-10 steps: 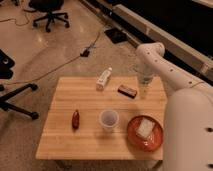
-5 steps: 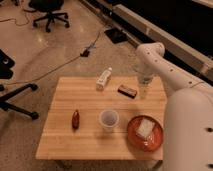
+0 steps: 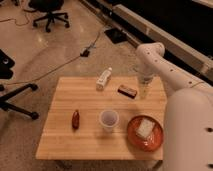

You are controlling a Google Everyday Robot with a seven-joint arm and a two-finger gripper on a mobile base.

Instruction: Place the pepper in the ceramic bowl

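Observation:
The pepper (image 3: 75,119) is small, dark red-brown and glossy; it lies on the left part of the wooden table (image 3: 90,140). The ceramic bowl (image 3: 134,139) is a wide orange-red dish at the table's front right, with a pale whitish thing (image 3: 145,128) lying in it. My gripper (image 3: 144,92) hangs from the white arm over the table's far right part, just right of a dark block, far from the pepper.
A white bottle (image 3: 104,78) lies at the table's back middle. A dark rectangular block (image 3: 127,90) lies to its right. A pale translucent cup (image 3: 108,120) stands between pepper and bowl. Office chairs (image 3: 49,14) and cables are on the floor behind.

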